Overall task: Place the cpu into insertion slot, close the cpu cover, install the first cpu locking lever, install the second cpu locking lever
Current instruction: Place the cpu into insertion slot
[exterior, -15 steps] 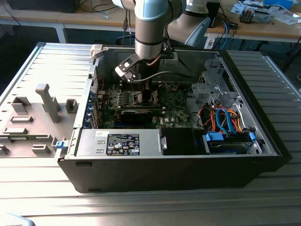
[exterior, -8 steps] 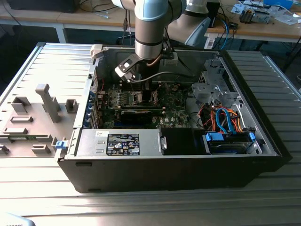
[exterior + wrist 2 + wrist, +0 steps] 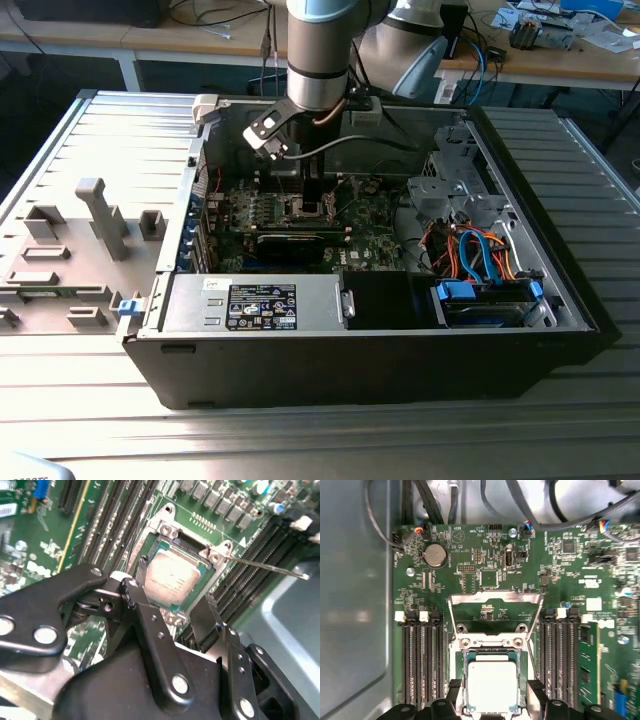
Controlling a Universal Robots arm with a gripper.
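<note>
Cpu (image 3: 492, 682): silver-grey top. Cover (image 3: 495, 598): bare silver. Board (image 3: 485, 570): green, fine pale print. Gripper (image 3: 170, 597): black. Case (image 3: 380, 370): black. Cables (image 3: 478, 242): blue, orange. Table (image 3: 120, 130): grey, ribbed.

1. Cpu (image 3: 492, 685) sits in socket (image 3: 490, 641) on mobo (image 3: 485, 545), RAM slots (image 3: 420, 665) both sides.
2. Cpu cover (image 3: 495, 598) swung open, off cpu, beside socket.
3. Hand (image 3: 494, 690) over cpu, fingers (image 3: 454, 686) spread either side.
4. Case (image 3: 400, 370) on counter (image 3: 300, 440).

The arm (image 3: 320, 50) was a grey cylinder, banded pale blue. The gripper (image 3: 170, 597) was black with silver screws (image 3: 180, 682).
</note>
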